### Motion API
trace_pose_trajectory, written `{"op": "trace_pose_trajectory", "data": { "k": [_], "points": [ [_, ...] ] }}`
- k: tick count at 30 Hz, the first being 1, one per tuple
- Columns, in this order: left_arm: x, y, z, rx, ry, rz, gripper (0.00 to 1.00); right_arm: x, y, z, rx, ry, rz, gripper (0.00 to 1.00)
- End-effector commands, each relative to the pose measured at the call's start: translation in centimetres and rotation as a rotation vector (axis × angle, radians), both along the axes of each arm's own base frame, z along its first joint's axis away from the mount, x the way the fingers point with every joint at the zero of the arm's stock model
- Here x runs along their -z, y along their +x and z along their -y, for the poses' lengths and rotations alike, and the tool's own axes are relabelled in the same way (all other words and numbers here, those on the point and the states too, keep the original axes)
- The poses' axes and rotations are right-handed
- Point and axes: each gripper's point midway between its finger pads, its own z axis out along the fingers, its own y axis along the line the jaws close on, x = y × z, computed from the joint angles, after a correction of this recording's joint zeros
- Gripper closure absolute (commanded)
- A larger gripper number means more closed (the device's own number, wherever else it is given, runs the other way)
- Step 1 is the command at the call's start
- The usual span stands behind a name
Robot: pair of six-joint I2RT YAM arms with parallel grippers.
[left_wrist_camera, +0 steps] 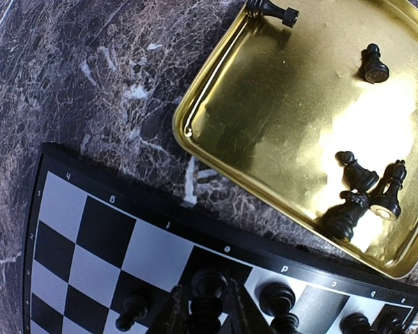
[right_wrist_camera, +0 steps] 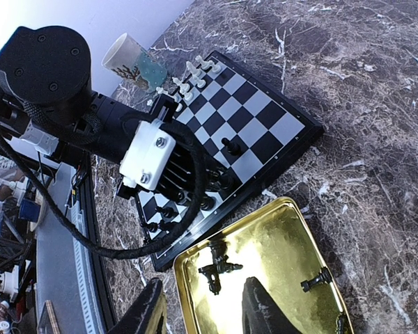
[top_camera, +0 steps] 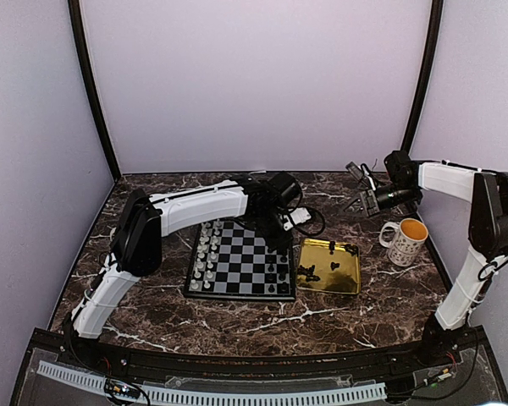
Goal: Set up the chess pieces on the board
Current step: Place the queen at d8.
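Observation:
The board [top_camera: 189, 264] lies mid-table, with pale chess pieces [top_camera: 205, 254] lined along its left side and black ones [top_camera: 279, 272] on its right. My left gripper [left_wrist_camera: 207, 314] reaches down over the board's far right corner. Its fingers closely flank a black piece [left_wrist_camera: 209, 285] standing on a dark edge square, and whether they still touch it is unclear. Several black pieces [left_wrist_camera: 355, 174] lie loose in the gold tray [left_wrist_camera: 265, 118]. My right gripper [right_wrist_camera: 205, 313] hangs open high up near the tray's far edge [right_wrist_camera: 279, 257], holding nothing, well away from two crossed black pieces [right_wrist_camera: 219, 268].
A white mug [top_camera: 404, 239] with an orange inside stands right of the gold tray [top_camera: 343, 283], close under the right arm. A patterned cup [right_wrist_camera: 129, 59] shows beyond the board in the right wrist view. The left arm spans the board's far edge.

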Motion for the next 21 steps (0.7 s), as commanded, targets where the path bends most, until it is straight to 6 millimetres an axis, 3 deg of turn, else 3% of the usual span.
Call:
{"op": "trace_pose_trajectory", "data": {
  "k": [1,5,10,16,21],
  "points": [
    [-1.2,-0.2,0.1,-0.007,-0.004,0.005,0.75,-0.7,0.4,0.0,-0.005,0.015,0.024,0.62],
    [-2.5,0.4,0.1,-0.022,-0.017,0.042,0.72,-0.9,0.3,0.0,-0.01,0.012,0.029,0.62],
    [-6.4,1.2,0.0,-0.038,-0.066,0.115,0.69,-2.1,0.8,0.6,-0.006,-0.062,0.094,0.62],
    [-11.6,1.2,-1.3,-0.061,-0.096,0.193,0.65,-6.1,2.4,2.3,0.075,-0.199,0.3,0.62],
    [-15.4,0.7,-2.5,-0.093,-0.157,0.233,0.64,-11.4,3.1,4.2,0.173,-0.305,0.508,0.6]
  ]
}}
